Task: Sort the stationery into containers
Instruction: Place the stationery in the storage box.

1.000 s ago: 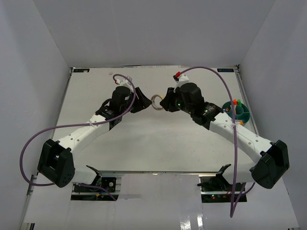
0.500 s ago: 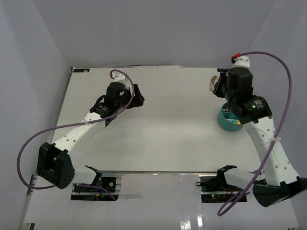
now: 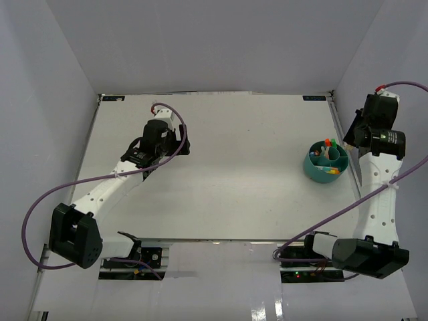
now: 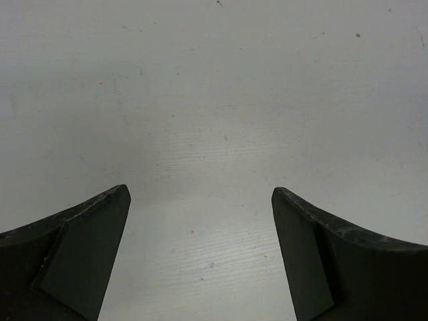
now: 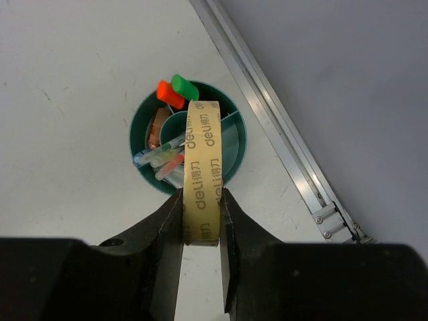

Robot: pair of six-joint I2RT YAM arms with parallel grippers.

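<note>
The round teal organiser cup (image 3: 314,168) stands at the table's right side. In the right wrist view its rim (image 5: 239,137) shows from above, with an orange-capped marker (image 5: 170,94), a green-capped marker (image 5: 184,87) and several pens (image 5: 160,158) in its compartments. My right gripper (image 3: 352,134) (image 5: 202,195) is shut on a beige loop, a tape roll printed "deli" (image 5: 204,150), held on edge above the cup. My left gripper (image 3: 181,140) (image 4: 200,194) is open and empty over bare table at the back left.
An aluminium rail (image 5: 284,144) runs along the table's right edge just beyond the cup, with the grey wall (image 5: 348,80) behind it. Grey walls close in the table on the left, back and right.
My right arm has swung from the table's middle to the right edge, carrying the beige tape roll over the cup. My left gripper has let go of the roll and drawn back left.
</note>
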